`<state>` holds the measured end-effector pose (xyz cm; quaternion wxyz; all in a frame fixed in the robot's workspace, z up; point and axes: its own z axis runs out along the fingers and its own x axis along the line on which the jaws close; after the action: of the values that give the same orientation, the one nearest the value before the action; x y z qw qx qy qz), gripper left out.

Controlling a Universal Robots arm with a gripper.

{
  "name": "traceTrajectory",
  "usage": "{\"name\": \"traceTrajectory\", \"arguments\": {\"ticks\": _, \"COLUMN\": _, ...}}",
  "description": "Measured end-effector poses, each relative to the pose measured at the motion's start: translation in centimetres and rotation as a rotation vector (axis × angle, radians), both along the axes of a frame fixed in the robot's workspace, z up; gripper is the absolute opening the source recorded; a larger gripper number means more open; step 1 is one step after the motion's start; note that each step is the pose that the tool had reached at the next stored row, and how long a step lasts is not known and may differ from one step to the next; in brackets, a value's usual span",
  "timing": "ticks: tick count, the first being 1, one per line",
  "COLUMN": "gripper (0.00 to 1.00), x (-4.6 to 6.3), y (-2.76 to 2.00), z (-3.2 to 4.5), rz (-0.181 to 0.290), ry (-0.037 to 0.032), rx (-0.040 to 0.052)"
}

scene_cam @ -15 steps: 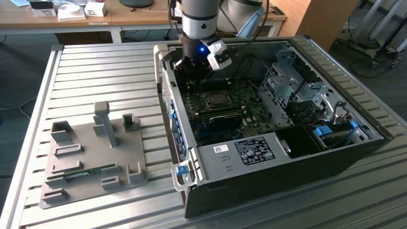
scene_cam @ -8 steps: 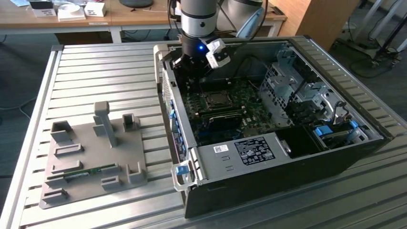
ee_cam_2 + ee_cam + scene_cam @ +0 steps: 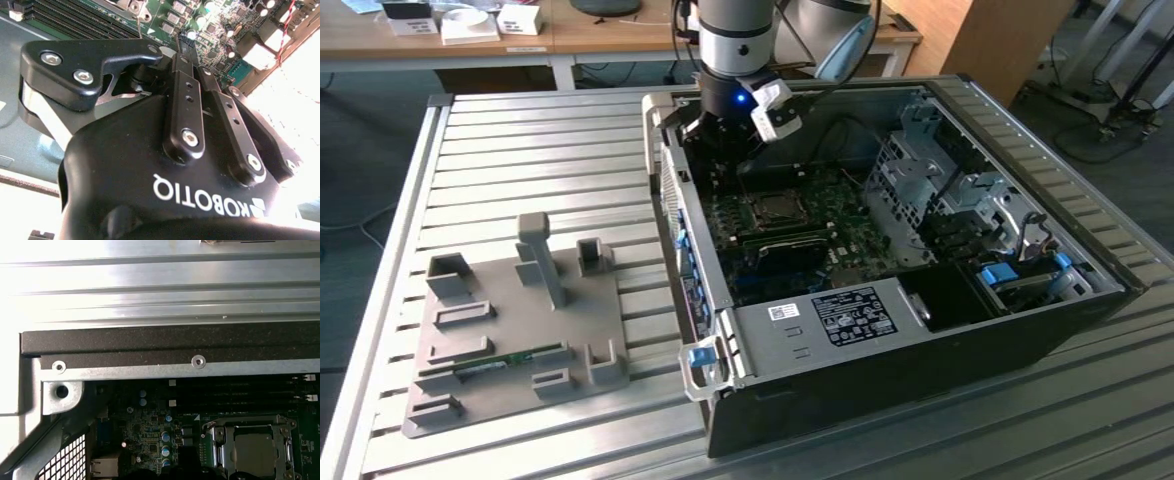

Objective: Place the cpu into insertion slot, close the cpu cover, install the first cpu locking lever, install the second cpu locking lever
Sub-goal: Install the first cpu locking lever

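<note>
The cpu (image 3: pixel 255 449) (image 3: pixel 777 208), a small square chip with a silvery top, lies in the insertion slot (image 3: pixel 210 441) on the dark green motherboard. The cpu cover (image 3: pixel 288 450), a silvery frame, lies flat around it, with the chip showing through its window. In the exterior view my gripper (image 3: pixel 720 160) hangs inside the black case, behind the slot and near the case's rear wall. In the second wrist view the black fingers (image 3: pixel 184 95) converge at the gripper's (image 3: pixel 187 49) tip, shut with nothing between them. A thin wire lever end (image 3: pixel 137 22) stands near the memory slots, apart from the fingertips.
The open black computer case (image 3: pixel 881 350) lies on a slatted metal table (image 3: pixel 520 150). Its side wall (image 3: pixel 170 347) runs beside the long memory slots (image 3: pixel 240 390). A metal drive cage (image 3: pixel 947 180) stands at the exterior view's right. A grey fixture plate (image 3: pixel 507 330) holds a memory stick (image 3: pixel 494 362).
</note>
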<state>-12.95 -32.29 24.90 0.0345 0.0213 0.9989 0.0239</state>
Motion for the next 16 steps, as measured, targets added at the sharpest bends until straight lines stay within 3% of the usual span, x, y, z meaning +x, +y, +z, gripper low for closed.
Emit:
{"name": "traceTrajectory", "arguments": {"ticks": 9, "gripper": 0.11, "x": 0.0, "y": 0.01, "z": 0.35, "rz": 0.0, "ry": -0.0002, "rx": 0.0016}}
{"name": "traceTrajectory", "arguments": {"ticks": 13, "gripper": 0.11, "x": 0.0, "y": 0.05, "z": 0.36, "rz": 0.0, "ry": 0.0, "rx": 0.0174}}
{"name": "traceTrajectory", "arguments": {"ticks": 16, "gripper": 0.11, "x": 0.0, "y": 0.05, "z": 0.36, "rz": 0.0, "ry": 0.0001, "rx": 0.0443}}
